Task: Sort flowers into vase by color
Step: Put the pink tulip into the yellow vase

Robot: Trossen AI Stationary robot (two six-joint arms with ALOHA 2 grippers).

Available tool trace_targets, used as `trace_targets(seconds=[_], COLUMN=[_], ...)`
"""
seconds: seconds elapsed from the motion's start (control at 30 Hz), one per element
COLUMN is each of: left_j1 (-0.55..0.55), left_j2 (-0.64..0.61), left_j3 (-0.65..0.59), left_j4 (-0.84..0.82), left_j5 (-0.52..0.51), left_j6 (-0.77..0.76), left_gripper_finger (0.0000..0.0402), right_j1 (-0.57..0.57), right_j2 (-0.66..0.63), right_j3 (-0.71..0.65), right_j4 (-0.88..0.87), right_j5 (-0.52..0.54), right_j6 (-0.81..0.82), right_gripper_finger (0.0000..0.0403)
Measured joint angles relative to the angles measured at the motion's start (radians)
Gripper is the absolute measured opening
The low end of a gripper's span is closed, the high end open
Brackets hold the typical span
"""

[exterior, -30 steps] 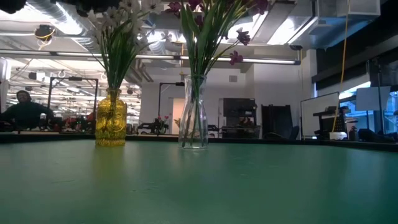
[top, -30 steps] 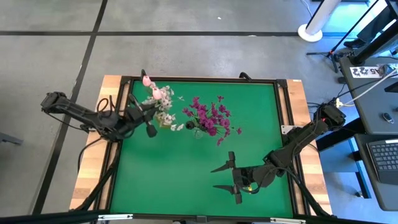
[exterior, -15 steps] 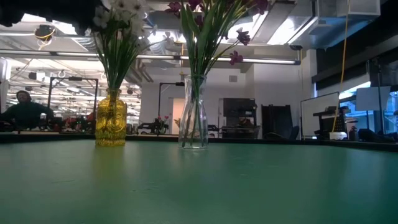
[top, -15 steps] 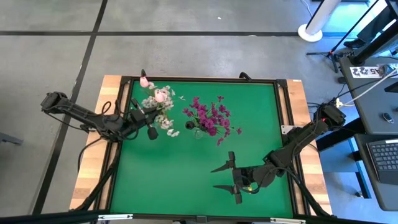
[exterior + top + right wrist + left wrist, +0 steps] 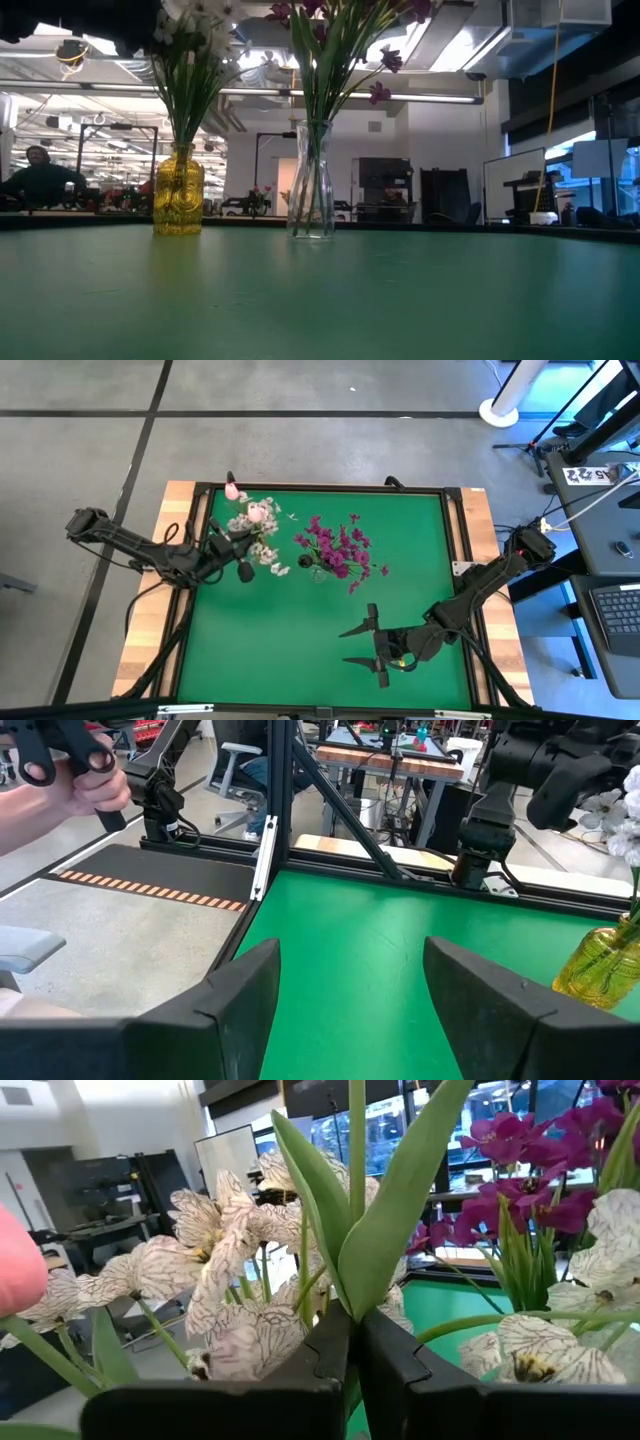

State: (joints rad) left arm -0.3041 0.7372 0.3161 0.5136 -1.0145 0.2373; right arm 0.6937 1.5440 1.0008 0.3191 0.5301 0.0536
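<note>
One green stem (image 5: pixel 352 1200) sits pinched in the left gripper (image 5: pixel 356 1342), jaws shut; light, springy: grip low. Right gripper (image 5: pixel 350 982) gapes empty.

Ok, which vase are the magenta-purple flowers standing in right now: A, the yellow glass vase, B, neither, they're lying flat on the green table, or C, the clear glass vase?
C: in the low view the magenta-purple flowers rise on green stems out of the tall clear glass vase, while the squat yellow glass vase beside it holds the small white blossoms.
</note>
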Motion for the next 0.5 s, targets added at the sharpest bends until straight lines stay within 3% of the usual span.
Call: trace_targets(seconds=[0.2, 0.5], left_j1=[-0.019, -0.120], left_j2=[0.000, 0.000], left_j3=[0.000, 0.000], left_j4=[-0.027, -0.027], left_j5=[-0.036, -0.212], left_j6=[0.000, 0.034], left_gripper_finger=[0.0063, 0.0177], right_j1=[0.000, 0.000], right_j2=[0.000, 0.000], right_j3=[0.000, 0.000], right_j4=[0.000, 0.003], right_j5=[0.000, 0.000], right_j6=[0.001, 0.002], right_gripper_finger=[0.0246, 0.0246])
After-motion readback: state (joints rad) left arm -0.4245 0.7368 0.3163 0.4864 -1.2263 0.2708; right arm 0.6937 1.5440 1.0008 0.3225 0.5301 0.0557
